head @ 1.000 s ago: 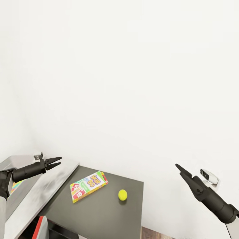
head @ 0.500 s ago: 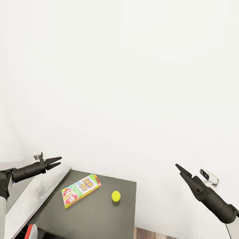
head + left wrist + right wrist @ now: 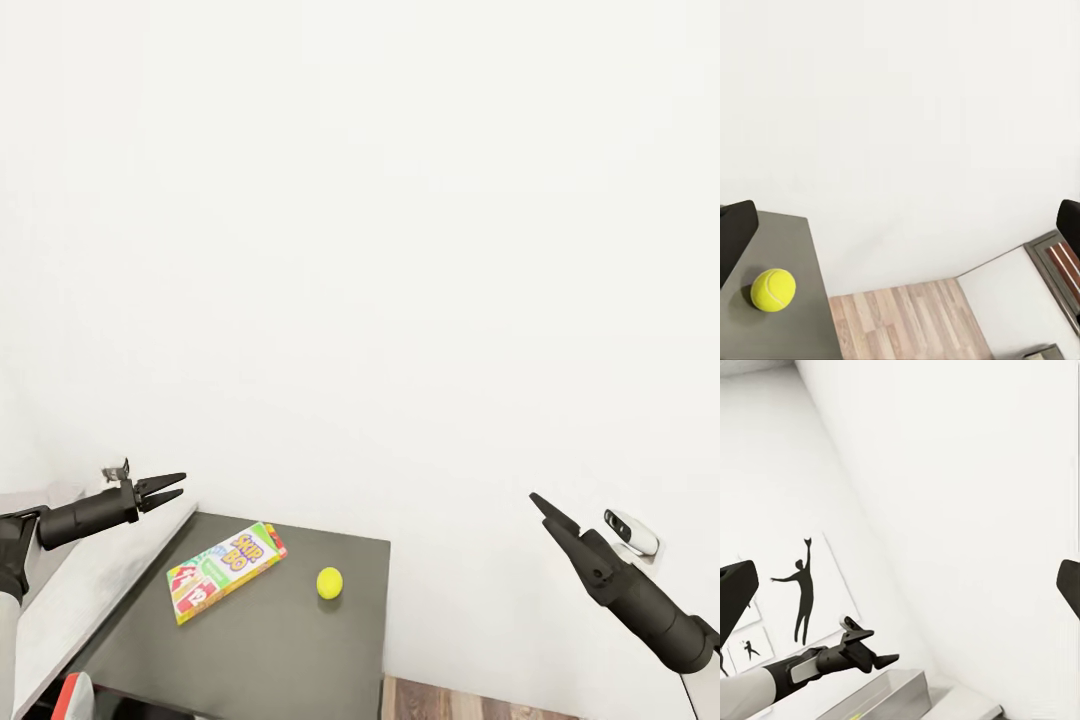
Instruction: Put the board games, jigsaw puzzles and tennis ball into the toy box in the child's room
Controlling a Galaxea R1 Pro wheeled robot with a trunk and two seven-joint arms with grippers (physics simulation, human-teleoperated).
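A colourful board game printed "SKIP BO" lies flat on a dark-grey-topped side unit. The yellow tennis ball rests on the same top just to its right, also seen in the left wrist view. My left gripper hovers open and empty above the white-grey table, up and to the left of the board game. My right gripper hangs in the air far to the right, open and empty. The toy box is partly in view; the jigsaw puzzles and the bed are out of view.
A plain white wall stands close behind the side unit. A small white device is fixed on my right arm. Wood-plank floor shows right of the unit. Something red sits low at the left.
The whole picture has slid to the left, so the camera has turned right. The grey tray edge seen earlier at the far left is still partly in view. Both arms hold the same pose.
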